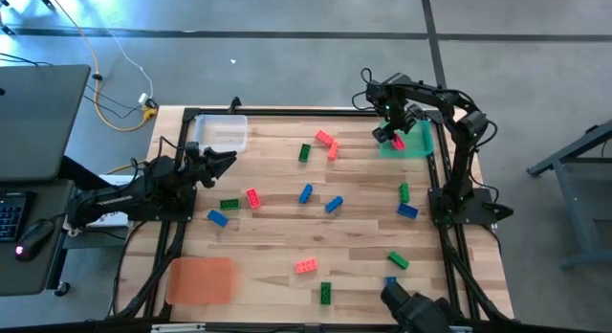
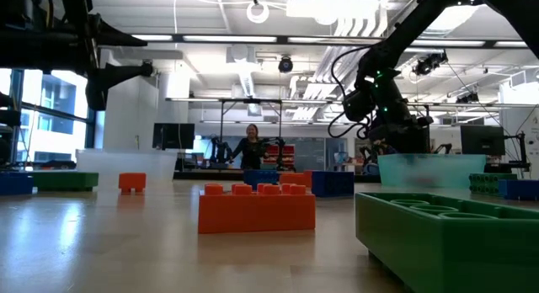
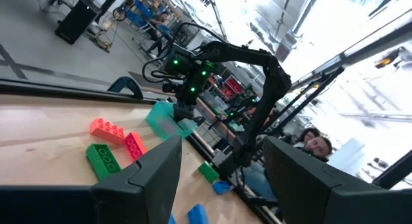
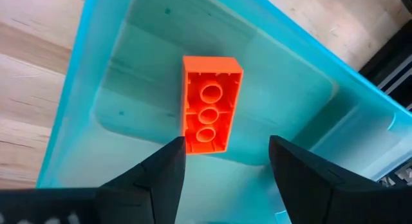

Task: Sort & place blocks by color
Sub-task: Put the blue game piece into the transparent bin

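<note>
My right gripper (image 4: 225, 145) is open above the teal-green tray (image 4: 129, 89) at the table's far right corner (image 1: 409, 142). A red-orange block (image 4: 209, 105) lies in that tray with its hollow underside up, just beyond my fingertips and clear of both. My left gripper (image 1: 226, 161) is open and raised above the table's left side, touching nothing. Several red, green and blue blocks lie flat on the wood, among them two red ones (image 1: 328, 143) beside a green one (image 1: 304, 152) and a blue one (image 1: 305, 192).
A clear tray (image 1: 222, 132) sits at the far left corner and an orange tray (image 1: 201, 278) at the near left corner. Near the low camera lie a red block (image 2: 257, 210) and a green block (image 2: 455, 234). A black frame (image 1: 287, 111) rims the table. Bare wood shows mid-table.
</note>
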{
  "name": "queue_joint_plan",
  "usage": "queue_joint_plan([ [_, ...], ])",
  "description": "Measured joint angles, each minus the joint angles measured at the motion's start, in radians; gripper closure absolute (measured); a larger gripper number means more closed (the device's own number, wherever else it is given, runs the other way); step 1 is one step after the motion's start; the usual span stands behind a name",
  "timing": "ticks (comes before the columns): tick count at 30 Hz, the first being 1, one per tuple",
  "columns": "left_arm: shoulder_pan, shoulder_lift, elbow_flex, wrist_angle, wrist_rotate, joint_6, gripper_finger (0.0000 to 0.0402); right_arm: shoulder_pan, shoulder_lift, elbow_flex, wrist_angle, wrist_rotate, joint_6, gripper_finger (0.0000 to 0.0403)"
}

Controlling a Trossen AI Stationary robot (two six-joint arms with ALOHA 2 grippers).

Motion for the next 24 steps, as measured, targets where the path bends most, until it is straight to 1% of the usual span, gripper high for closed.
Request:
queue_joint_plan([
  [3, 0.000, 0.000, 0.007, 0.011, 0.019, -0.022, 0.0193, 0.000, -0.008, 0.000, 0.000, 0.000, 0.026, 0.0192],
  [6, 0.000, 0.000, 0.044, 0.010, 0.044, -0.002, 0.0193, 0.000, -0.035, 0.000, -0.002, 0.012, 0.046, 0.0192],
  [10, 0.000, 0.012, 0.115, 0.006, 0.050, 0.096, 0.0193, 0.002, -0.097, 0.000, -0.003, 0.018, 0.071, 0.0192],
  [14, 0.000, 0.049, 0.197, -0.018, 0.061, 0.212, 0.0193, 0.013, -0.170, 0.000, 0.010, 0.017, 0.106, 0.0192],
  [20, 0.000, 0.149, 0.355, -0.175, 0.117, 0.358, 0.0193, 0.041, -0.271, 0.000, 0.036, 0.015, 0.169, 0.0192],
  [24, 0.000, 0.236, 0.481, -0.352, 0.194, 0.468, 0.0193, 0.056, -0.325, 0.000, 0.049, 0.016, 0.213, 0.0192],
])
